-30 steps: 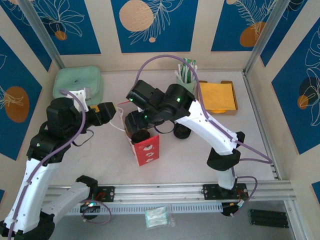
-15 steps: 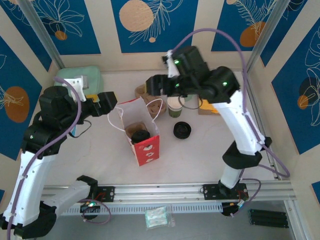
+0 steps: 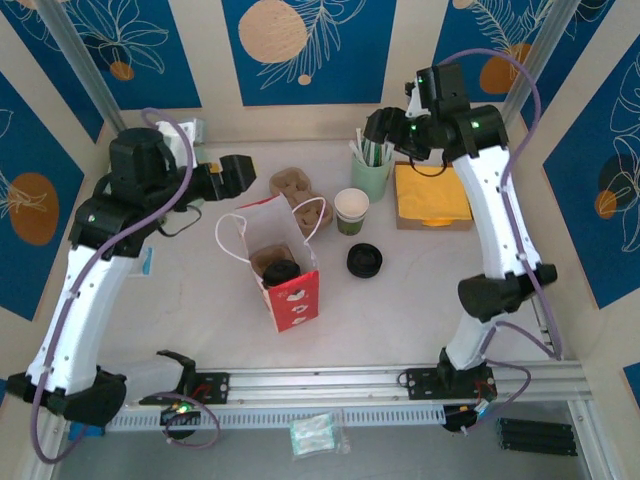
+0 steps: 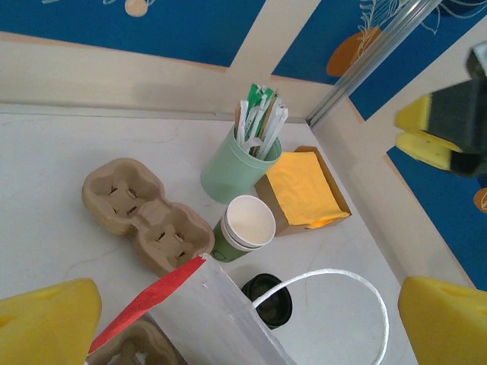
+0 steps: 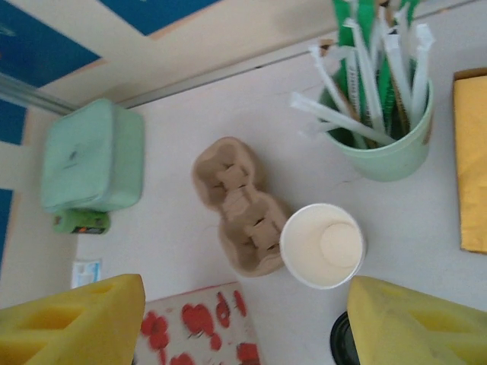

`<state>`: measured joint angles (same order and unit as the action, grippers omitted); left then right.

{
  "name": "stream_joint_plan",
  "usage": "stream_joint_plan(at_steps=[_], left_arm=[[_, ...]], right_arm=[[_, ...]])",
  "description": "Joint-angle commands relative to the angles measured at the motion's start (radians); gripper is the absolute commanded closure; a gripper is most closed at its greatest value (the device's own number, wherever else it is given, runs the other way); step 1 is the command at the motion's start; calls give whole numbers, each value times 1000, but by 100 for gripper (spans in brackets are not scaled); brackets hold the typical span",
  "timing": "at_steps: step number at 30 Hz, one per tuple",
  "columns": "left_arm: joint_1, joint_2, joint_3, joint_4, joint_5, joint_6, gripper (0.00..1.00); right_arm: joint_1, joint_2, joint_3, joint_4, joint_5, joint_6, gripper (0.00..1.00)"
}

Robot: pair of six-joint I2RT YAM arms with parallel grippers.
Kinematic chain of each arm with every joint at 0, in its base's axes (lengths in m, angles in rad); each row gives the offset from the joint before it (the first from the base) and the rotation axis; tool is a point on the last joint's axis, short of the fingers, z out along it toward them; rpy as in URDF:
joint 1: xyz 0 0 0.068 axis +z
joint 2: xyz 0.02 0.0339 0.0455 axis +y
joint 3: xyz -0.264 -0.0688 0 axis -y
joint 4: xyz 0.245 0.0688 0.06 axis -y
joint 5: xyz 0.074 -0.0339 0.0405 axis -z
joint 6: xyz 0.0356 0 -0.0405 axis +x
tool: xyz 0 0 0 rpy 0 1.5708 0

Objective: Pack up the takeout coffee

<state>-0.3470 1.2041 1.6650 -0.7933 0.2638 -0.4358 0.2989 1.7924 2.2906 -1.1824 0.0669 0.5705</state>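
The takeout coffee (image 3: 281, 270), seen from above as a round black lid, stands in a cardboard carrier inside the white paper bag (image 3: 292, 295) with a red patterned front. My left gripper (image 3: 236, 175) hovers open behind and left of the bag, with nothing between its yellow fingers (image 4: 46, 319). Below it are the bag's rim (image 4: 205, 300) and a loose white handle (image 4: 335, 280). High at the back right, above the utensil cup, my right gripper (image 3: 385, 128) is open and empty; its fingers (image 5: 415, 323) frame the table far below.
An unlidded cup (image 3: 351, 210) and a stack of black lids (image 3: 364, 260) stand right of the bag. An empty cardboard carrier (image 3: 298, 195) lies behind it. A green utensil holder (image 3: 372, 170), a box of yellow napkins (image 3: 433, 195) and a green container (image 5: 93, 156) line the back.
The right arm has lifted off the bag and swung up to the back right. The left arm has drawn back and up from the bag, and its jaws have opened wider.
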Motion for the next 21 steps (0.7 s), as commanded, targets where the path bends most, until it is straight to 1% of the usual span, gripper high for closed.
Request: stream_joint_plan(at_steps=[1,6,13,17,21], left_arm=[[11,33,54,15,48,19,0],[8,90,65,50,75,-7,1],[-3,160,97,74,89,-26,1],[-14,188,115,81,94,-30,1],[-28,216,134,83,98,-31,1]], right_arm=[[-26,78,9,17,-65,-38,31],[-39,218,77,16,-83,-48,36],[-38,401,231,-23,-87,-66,43],[-37,464,293,-34,-83,-74,46],[-38,503,316,-27,-89,-72,49]])
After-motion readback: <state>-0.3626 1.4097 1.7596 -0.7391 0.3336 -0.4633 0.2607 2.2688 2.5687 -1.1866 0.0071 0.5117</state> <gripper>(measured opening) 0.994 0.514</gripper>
